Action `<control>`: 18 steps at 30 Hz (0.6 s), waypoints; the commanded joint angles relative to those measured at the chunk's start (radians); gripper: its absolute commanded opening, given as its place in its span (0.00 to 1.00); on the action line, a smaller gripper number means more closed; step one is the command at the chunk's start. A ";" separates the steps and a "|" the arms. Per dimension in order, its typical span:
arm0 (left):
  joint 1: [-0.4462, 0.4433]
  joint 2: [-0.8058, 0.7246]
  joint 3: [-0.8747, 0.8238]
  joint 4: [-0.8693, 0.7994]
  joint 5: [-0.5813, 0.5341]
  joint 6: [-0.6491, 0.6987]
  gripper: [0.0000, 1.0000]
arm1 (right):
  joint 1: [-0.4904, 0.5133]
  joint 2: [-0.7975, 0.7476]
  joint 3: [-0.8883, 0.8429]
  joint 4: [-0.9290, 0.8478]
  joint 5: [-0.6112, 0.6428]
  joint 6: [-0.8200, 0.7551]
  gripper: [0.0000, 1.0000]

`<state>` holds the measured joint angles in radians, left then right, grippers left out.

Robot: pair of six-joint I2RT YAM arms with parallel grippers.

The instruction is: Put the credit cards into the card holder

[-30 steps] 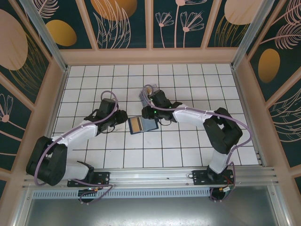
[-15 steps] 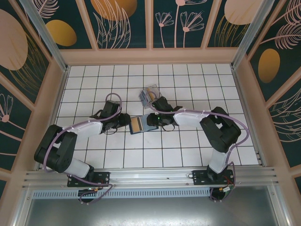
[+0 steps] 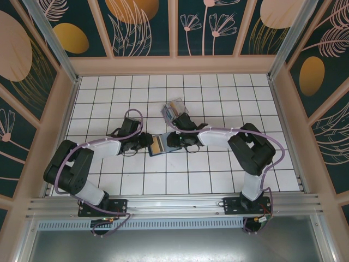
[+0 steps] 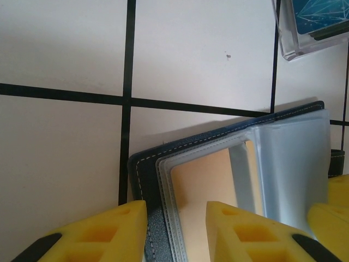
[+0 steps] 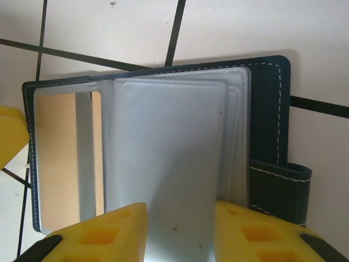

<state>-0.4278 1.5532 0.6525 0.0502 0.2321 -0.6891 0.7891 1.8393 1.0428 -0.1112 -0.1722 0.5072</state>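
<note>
A dark blue wallet [image 3: 162, 144] lies open on the tiles, with a tan-gold credit card [image 4: 210, 183] inside its clear sleeve, also seen as the tan card [image 5: 54, 158]. My left gripper [image 4: 174, 210] is at the wallet's left edge. Its jaws stand apart astride the cover's stitched rim and the sleeve border, over the wallet [image 4: 143, 174]. My right gripper [image 5: 180, 210] hangs low over the right half, jaws apart, a clear sleeve page [image 5: 163, 147] between them. The clear card holder [image 3: 173, 108] stands just beyond; that card holder [image 4: 311, 27] has a blue card in it.
White tiled floor [image 3: 218, 169] spreads to the right and front of the wallet. Wooden frame walls [image 3: 174, 64] enclose the table on three sides. The wallet's strap tab [image 5: 281, 188] sticks out at its right edge. Both arms [image 3: 223, 134] meet at the table's middle.
My right gripper has come down from beside the card holder onto the wallet's right half. My left gripper has come down at the wallet's left edge.
</note>
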 commanded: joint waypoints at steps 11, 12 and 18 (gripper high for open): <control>0.001 0.031 -0.005 0.027 0.044 -0.022 0.35 | 0.029 -0.049 -0.004 -0.035 0.145 0.030 0.38; 0.000 0.031 -0.008 0.031 0.045 -0.020 0.35 | 0.034 -0.044 -0.005 -0.027 0.147 0.031 0.38; 0.000 0.041 -0.011 0.040 0.057 -0.026 0.35 | 0.054 -0.001 0.021 -0.026 0.135 0.037 0.37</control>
<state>-0.4274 1.5734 0.6506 0.0692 0.2577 -0.7025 0.8272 1.8206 1.0428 -0.1253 -0.0528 0.5304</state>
